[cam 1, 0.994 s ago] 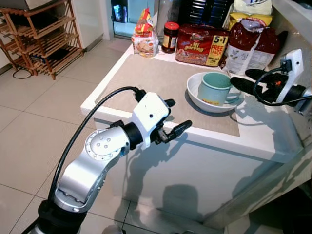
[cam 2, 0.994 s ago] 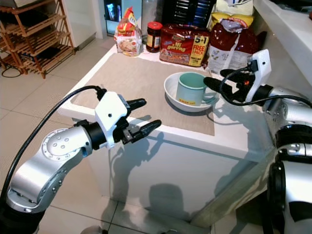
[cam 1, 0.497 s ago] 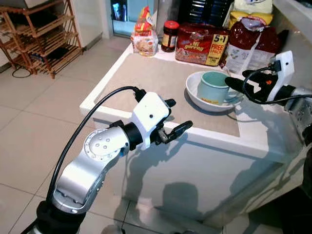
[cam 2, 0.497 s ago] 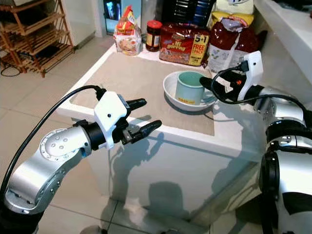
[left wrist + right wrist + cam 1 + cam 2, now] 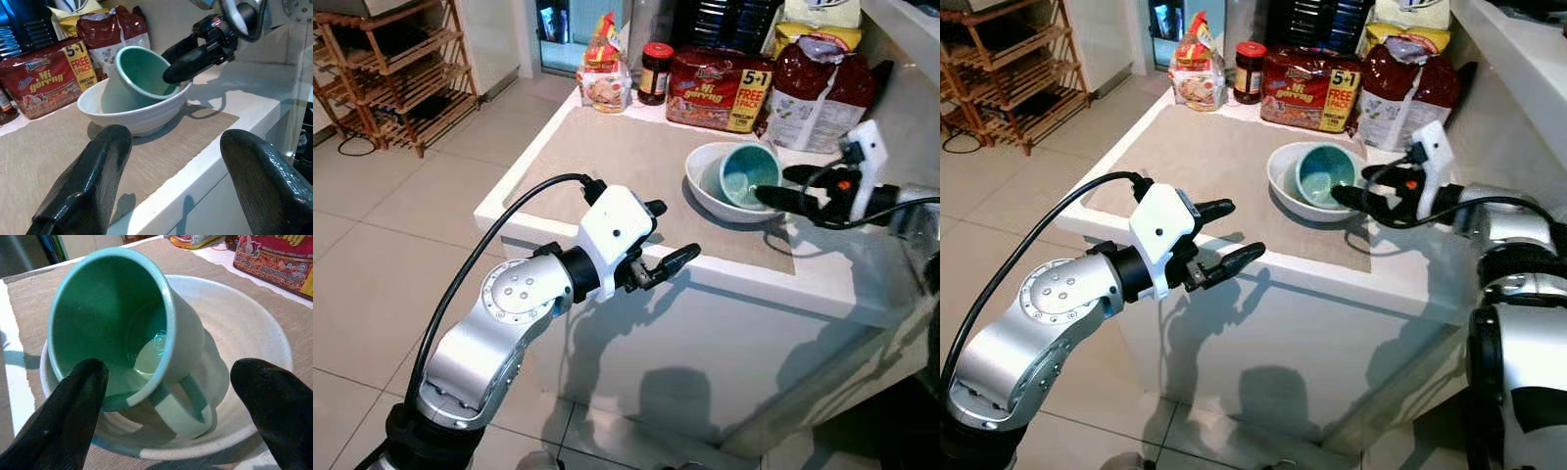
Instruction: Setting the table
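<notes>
Right gripper (image 5: 781, 186) sits fingers apart right at the teal mug (image 5: 747, 174), which is tipped over inside the white bowl (image 5: 708, 186). Behind them: noodle pack (image 5: 721, 87), jar (image 5: 655, 72), red bag (image 5: 815, 90). Left gripper (image 5: 668, 235) hangs spread open off the counter edge (image 5: 754, 284).

On the counter (image 5: 862, 284) lies a placemat (image 5: 636, 162); on the mat's right part sits the bowl (image 5: 710, 191); in the bowl the mug (image 5: 747, 176) lies tipped, mouth toward the right gripper (image 5: 783, 186) just beside it, fingers spread; behind, along the back edge, stand a snack bag (image 5: 603, 73), a jar (image 5: 655, 73), a noodle pack (image 5: 720, 88) and a large bag (image 5: 818, 93); the left gripper (image 5: 661, 240) hangs before the counter's front edge, fingers apart; a wooden rack (image 5: 391, 73) stands far left on the floor.
</notes>
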You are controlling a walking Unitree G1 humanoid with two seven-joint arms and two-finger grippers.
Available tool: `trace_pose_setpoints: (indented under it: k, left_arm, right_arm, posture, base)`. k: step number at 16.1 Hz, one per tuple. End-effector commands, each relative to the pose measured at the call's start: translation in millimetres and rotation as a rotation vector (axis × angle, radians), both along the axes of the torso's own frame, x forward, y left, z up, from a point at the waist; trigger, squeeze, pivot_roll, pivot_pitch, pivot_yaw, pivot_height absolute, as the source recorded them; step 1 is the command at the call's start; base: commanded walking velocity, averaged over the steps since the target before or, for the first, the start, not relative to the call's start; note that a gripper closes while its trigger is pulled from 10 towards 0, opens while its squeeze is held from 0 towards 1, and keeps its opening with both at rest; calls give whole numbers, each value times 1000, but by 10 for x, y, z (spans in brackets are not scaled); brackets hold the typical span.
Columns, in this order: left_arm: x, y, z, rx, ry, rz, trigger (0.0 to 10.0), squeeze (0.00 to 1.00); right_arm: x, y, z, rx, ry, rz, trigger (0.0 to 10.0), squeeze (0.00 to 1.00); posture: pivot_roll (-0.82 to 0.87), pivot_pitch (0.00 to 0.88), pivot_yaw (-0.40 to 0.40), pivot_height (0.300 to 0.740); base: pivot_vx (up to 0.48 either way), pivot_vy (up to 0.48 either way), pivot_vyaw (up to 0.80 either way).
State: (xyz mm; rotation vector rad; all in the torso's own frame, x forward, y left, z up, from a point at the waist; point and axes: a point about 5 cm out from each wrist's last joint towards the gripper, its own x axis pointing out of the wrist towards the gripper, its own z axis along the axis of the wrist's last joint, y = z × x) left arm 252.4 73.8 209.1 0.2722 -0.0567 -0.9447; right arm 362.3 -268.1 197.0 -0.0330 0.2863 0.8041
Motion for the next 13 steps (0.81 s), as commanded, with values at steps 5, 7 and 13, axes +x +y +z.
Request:
trace_pose_setpoints:
  k: [5, 7, 13]
  left_arm:
    - [9, -5, 64, -1, -33, 0, 10000, 0]
    - [13, -6, 64, 0, -33, 0, 10000, 0]
    - [21, 7, 68, 4, -38, 9, 10000, 0]
  right_arm:
    - [28, 5, 129, -14, -35, 18, 10000, 0]
    - [40, 60, 120, 19, -32, 36, 10000, 0]
    - [71, 199, 99, 51, -22, 83, 1020, 0]
  posture:
    - [67, 27, -74, 740]
    - [69, 25, -75, 740]
    - [76, 20, -79, 740]
  base:
    - [0, 0, 0]
    - [0, 0, 0]
    - [0, 0, 0]
